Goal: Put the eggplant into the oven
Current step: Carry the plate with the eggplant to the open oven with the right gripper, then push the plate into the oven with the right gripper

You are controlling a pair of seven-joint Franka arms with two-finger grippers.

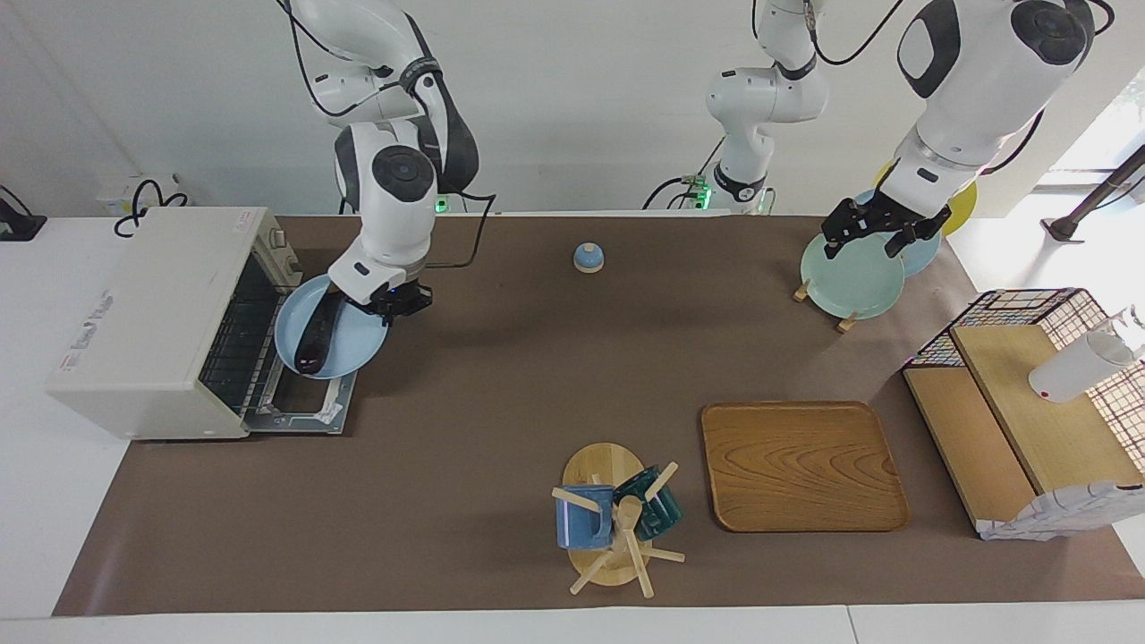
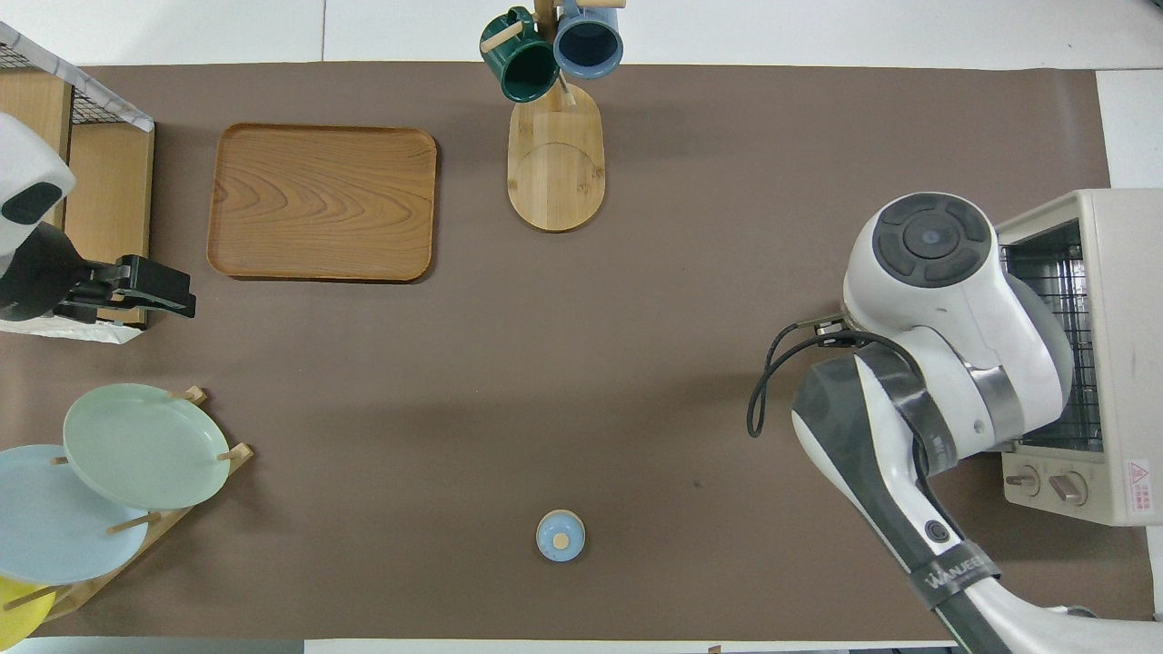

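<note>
The oven (image 1: 148,322) stood at the right arm's end of the table (image 1: 501,376), its door (image 1: 304,407) folded down flat and the wire rack (image 1: 237,344) exposed. A light blue plate (image 1: 344,344) was held at the mouth of the oven, above the lowered door, with the eggplant (image 1: 318,338) lying lengthwise on it, one end toward the plate's rim farthest from the robots. The right gripper (image 1: 398,300) was clamped on the plate's rim on the side away from the oven; in the overhead view the arm hid plate and eggplant entirely. The step in hand appeared to be insertion: the plate was at the opening but not yet on the rack. The next move would call for a level slide toward the rack, keeping the plate flat so that the eggplant did not roll off. Clearance looked tight: the plate seemed nearly as wide as the opening, the control panel (image 2: 1054,481) flanked it on the robots' side, and the door edge lay below. Open table lay toward the centre for withdrawal. The left gripper (image 1: 881,231) waited beside the plate rack (image 1: 845,286) at the left arm's end, fingers spread and holding nothing. A tray (image 1: 801,465), a mug stand (image 1: 613,528) and a small blue lid (image 1: 588,258) stood well apart from the oven.
</note>
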